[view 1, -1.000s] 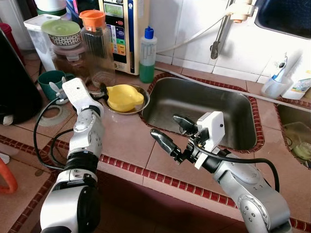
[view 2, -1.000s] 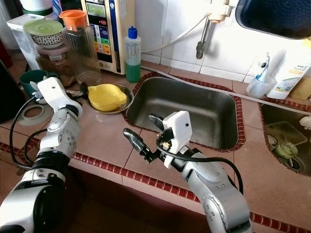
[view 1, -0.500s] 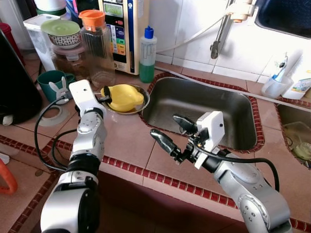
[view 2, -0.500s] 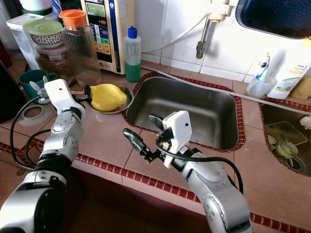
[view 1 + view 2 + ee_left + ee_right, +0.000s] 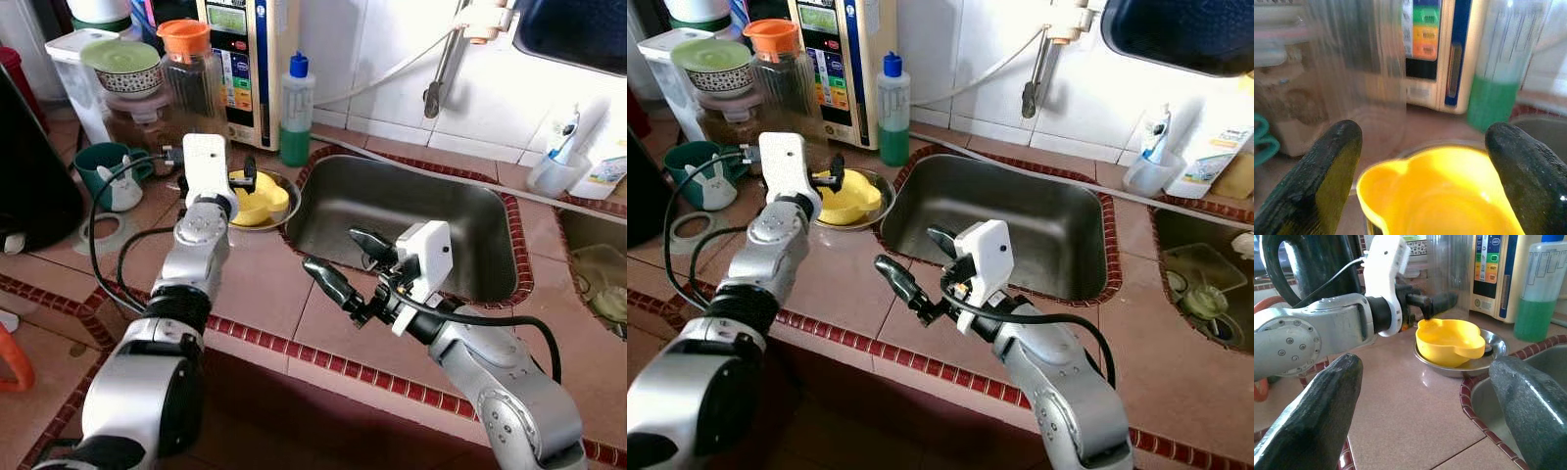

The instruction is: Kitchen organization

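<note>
— Tiled in pink with dark red borders, what did the kitchen counter [image 5: 260,294] carry?

— It held a steel sink [image 5: 411,211] sunk into it, empty as far as could be seen. At the back stood a water unit [image 5: 245,59], a clear jar with an orange lid [image 5: 191,83], a bottle of green liquid with a blue cap [image 5: 296,108] and a teal mug [image 5: 103,166].

— And the arms?

— Both were up. The right gripper [image 5: 348,269] hovered above the counter's front edge by the sink, fingers spread wide, nothing between them. The left gripper [image 5: 828,176] was stretched toward the back, fingers parted either side of the yellow bowl [image 5: 255,196], not closed on it.

— Where was that bowl?

— It sat in a shallow metal dish [image 5: 1469,364] just left of the sink. In the left wrist view its rim lay between the two black fingertips [image 5: 1327,166].
</note>
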Tool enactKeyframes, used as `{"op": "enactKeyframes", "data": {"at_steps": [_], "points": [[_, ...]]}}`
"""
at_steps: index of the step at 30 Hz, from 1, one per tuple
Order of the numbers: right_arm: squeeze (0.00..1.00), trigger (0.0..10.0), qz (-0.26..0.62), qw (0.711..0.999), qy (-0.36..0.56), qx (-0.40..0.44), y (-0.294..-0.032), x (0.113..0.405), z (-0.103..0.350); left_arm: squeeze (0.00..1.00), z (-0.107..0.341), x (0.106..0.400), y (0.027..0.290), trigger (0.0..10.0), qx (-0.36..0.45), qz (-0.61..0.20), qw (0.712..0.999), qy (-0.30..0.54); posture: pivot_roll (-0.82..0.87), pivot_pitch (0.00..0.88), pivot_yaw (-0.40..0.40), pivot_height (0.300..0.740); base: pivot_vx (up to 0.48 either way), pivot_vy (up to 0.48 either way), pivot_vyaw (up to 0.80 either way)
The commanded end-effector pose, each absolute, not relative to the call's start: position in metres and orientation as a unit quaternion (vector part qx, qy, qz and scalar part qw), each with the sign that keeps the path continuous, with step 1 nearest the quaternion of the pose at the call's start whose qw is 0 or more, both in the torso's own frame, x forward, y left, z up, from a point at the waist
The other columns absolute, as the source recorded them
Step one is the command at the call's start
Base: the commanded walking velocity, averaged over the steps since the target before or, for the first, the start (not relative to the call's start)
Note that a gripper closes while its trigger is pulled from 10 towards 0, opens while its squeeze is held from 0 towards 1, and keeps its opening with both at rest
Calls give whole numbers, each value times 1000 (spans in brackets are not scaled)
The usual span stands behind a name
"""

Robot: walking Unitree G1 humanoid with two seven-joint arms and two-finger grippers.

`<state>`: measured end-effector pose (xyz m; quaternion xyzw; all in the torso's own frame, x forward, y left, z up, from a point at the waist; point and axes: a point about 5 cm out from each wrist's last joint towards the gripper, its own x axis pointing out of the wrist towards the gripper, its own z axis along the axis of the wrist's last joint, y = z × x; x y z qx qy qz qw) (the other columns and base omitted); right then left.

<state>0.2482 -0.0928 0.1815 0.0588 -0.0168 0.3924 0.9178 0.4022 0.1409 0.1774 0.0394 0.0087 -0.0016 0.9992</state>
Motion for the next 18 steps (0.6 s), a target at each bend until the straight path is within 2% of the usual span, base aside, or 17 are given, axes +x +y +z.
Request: {"op": "enactKeyframes", "data": {"at_steps": [1, 10, 18], "points": [[980, 10000, 389, 920, -20, 56, -93, 250, 183, 0, 175, 404, 135, 10000, 62, -28, 997, 32, 95, 0, 0, 740, 0, 0, 0], [976, 10000, 384, 922, -25, 53, -94, 250, 185, 0, 167, 406, 136, 10000, 150, -61, 984, 78, 86, 0, 13, 740, 0, 0, 0], [980, 10000, 382, 922, -26, 53, -95, 250, 185, 0, 157, 404, 143, 10000, 182, -72, 975, 104, 91, 0, 13, 740, 0, 0, 0]]}}
